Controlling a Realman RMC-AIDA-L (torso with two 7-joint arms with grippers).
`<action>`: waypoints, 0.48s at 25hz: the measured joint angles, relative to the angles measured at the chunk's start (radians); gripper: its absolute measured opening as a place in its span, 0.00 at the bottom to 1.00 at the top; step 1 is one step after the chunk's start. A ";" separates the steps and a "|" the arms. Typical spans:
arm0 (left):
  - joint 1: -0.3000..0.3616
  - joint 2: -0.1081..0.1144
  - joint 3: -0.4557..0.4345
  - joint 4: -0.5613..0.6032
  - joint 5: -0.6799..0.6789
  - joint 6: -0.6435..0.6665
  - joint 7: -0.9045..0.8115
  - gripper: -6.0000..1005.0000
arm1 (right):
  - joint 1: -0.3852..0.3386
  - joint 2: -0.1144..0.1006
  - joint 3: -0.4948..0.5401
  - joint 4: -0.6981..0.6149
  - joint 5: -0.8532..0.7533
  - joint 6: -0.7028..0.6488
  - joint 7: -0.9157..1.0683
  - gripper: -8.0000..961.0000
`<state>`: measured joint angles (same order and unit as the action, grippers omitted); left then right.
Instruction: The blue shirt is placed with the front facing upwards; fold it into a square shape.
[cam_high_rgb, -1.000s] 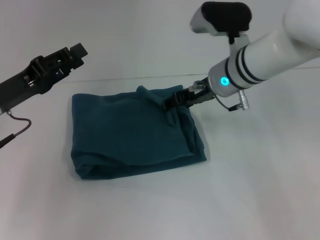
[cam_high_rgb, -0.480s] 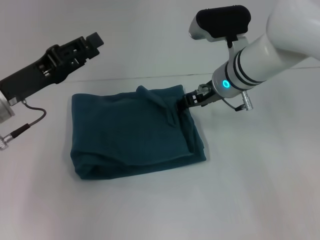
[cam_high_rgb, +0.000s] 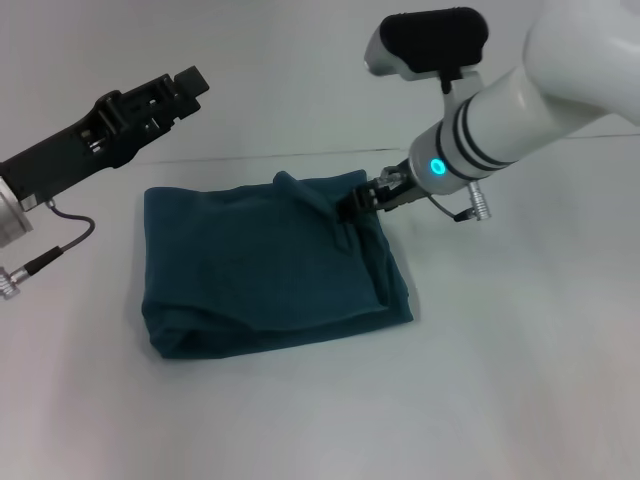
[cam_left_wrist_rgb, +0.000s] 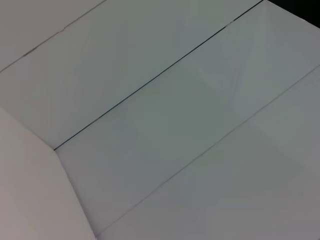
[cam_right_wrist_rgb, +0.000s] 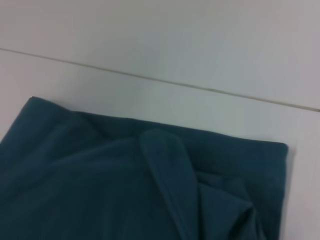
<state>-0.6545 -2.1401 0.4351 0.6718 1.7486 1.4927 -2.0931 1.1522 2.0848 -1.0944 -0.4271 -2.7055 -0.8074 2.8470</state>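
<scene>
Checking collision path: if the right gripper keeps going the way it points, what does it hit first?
Probably the blue shirt: the right gripper points at its raised fold at the far right corner. Contact depth is unclear.

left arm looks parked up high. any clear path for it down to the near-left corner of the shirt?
Probably yes. The left gripper is raised over the table beyond the shirt's left side, nothing lies between them, and the right gripper is at the far right edge, clear of that corner.

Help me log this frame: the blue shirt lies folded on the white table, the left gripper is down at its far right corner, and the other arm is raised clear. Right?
Not quite: the head view shows the right gripper at the far right corner of the folded blue shirt, not the left. The left gripper is the one raised clear, above the white table. The rest stands.
</scene>
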 joint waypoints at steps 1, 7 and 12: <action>-0.003 -0.001 0.001 0.000 0.000 -0.002 0.000 0.45 | 0.001 0.003 -0.001 0.000 0.005 0.002 -0.008 0.79; -0.024 -0.015 0.015 -0.001 0.000 -0.031 0.009 0.45 | -0.001 0.006 -0.004 0.015 0.022 0.005 -0.030 0.79; -0.051 -0.023 0.035 -0.008 0.000 -0.044 0.012 0.45 | -0.002 0.002 -0.016 0.044 -0.023 0.000 -0.016 0.79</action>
<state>-0.7052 -2.1627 0.4697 0.6638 1.7486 1.4486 -2.0814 1.1506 2.0865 -1.1103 -0.3833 -2.7281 -0.8078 2.8306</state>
